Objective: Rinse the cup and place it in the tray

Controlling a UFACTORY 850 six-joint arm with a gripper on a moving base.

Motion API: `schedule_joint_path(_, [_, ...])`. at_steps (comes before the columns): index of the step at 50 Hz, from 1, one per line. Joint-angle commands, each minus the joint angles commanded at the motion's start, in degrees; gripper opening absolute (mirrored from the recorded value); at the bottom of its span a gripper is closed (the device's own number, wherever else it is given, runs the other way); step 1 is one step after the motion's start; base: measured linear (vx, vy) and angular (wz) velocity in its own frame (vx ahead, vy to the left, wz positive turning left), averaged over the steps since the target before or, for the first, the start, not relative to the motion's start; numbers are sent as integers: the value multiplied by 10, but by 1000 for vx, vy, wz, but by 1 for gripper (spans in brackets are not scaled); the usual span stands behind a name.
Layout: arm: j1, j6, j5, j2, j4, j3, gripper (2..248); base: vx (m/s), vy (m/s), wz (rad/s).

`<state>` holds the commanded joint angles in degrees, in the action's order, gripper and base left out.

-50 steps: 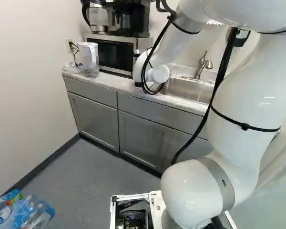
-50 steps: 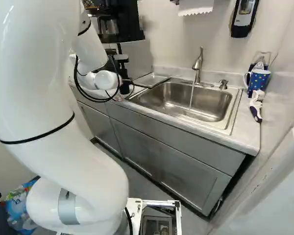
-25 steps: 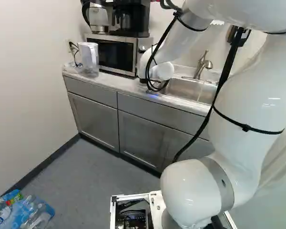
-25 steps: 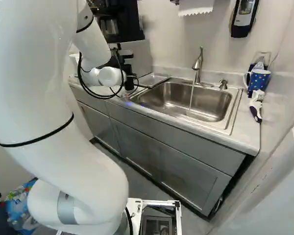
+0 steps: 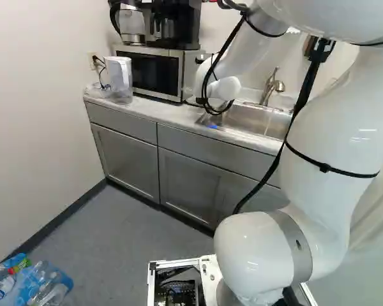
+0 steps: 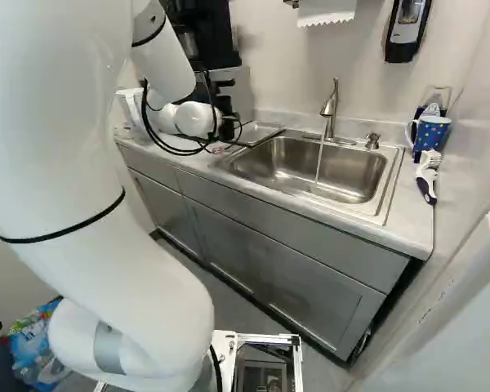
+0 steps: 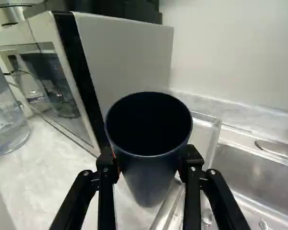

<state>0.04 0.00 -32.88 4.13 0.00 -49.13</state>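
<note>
From where I'm watching, the big white robot arm (image 5: 335, 140) is looming R of the middle in the left base view, its far end bending down beside the sink (image 6: 343, 175). The claw (image 6: 227, 122) is hanging past the wrist, upper L of the right base view, partly hidden by cables. Per the wrist view, the claw (image 7: 150, 160) is clamping the dark blue cup (image 7: 149, 148) btwn its two fingers, one pressing on each side. The cup's mouth is facing the wrist cam.

Ahead of the cup, the clear-edged tray (image 6: 260, 133) is lying on the worktop (image 6: 410, 216), just beside the sink; in the wrist view the cup is hiding part of it. Can't tell how high the cup is hanging.

The faucet (image 6: 330, 110) is standing at the back of the sink, upper R of centre in the right base view, & a thin stream of water (image 6: 319, 159) is running from it into the basin. Far R, a blue dotted mug (image 6: 433, 132) is sitting near the wall, w/ a brush (image 6: 427, 175) lying just in front.

Upper L in the left base view, a microwave (image 5: 150, 73) is standing w/ a coffee maker (image 5: 172, 27) resting on top & a pitcher (image 5: 119, 80) standing beside it. Lower L, wrapped bottles (image 5: 35, 284) are lying on the floor.
</note>
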Motion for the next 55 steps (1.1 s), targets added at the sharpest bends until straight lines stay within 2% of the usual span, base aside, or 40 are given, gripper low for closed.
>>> schedule_joint_path(31, [-51,0,0,-20,0,-17,126,0,0,0])
schedule_joint_path(55, [-92,0,0,-31,0,-7,126,0,0,0])
